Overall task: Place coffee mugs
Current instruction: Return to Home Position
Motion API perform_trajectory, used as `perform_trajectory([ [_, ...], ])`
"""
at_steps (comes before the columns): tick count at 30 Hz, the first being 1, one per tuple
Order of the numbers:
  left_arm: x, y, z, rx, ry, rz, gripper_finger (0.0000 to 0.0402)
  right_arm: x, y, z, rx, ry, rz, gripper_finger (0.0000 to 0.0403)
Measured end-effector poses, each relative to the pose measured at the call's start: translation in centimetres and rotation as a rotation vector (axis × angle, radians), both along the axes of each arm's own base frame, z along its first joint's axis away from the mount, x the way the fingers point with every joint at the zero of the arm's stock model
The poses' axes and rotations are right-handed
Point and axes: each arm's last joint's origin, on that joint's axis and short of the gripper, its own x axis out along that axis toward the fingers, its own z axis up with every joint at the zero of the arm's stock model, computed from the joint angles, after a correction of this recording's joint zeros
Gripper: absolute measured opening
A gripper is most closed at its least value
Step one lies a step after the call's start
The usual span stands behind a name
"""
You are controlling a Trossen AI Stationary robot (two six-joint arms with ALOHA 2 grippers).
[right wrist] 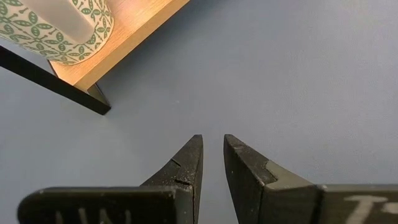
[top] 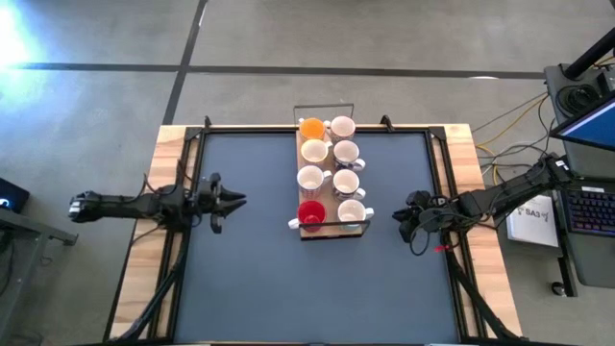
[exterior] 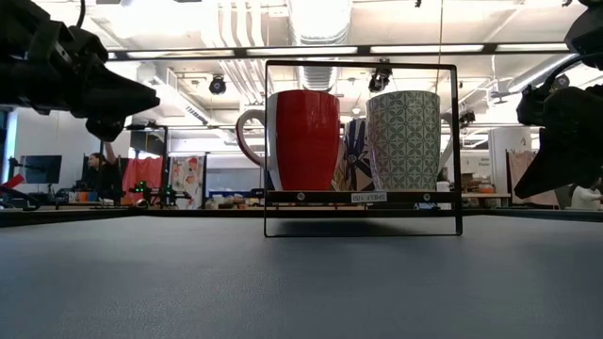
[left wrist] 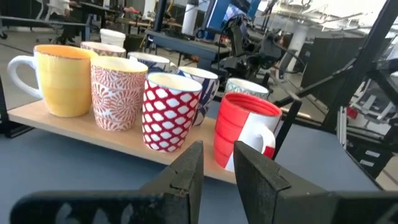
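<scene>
All eight mugs [top: 310,178] are standing on the board [right wrist: 134,31] at the far middle of the surface [top: 288,279], packed in two rows of four inside a thin black frame [exterior: 457,151]. The placing looks done, and what is left is getting both arms clear.

The left pincer [left wrist: 217,152] is hovering above the surface, well to the left of the board and pointing at its near end. Its fingers are standing a little apart and gripping nothing. The right pincer [right wrist: 212,140] is hanging just off the board's near right corner, its fingers likewise slightly apart and empty.

The risk is lying mostly on the right side. That pincer is sitting close to the frame's foot, so a sideways swing rather than a lift could be catching the frame and jolting the whole board.

The red mug [left wrist: 245,127] is standing at the very end of its row, with its handle appearing to overhang the edge. It looks the likeliest to tip off. With the mugs crowding each other, one knock could be passing down a row.
</scene>
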Motion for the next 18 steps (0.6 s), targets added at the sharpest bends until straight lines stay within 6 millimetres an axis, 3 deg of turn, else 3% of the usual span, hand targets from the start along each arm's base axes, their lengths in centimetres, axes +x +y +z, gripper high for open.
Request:
perform_trajectory([
  [18, -0.54, 0.02, 0.66, -0.002, -0.086, 0.000, 0.0071, 0.00, 0.00, 0.00, 0.000, 0.000, 0.000, 0.0054],
])
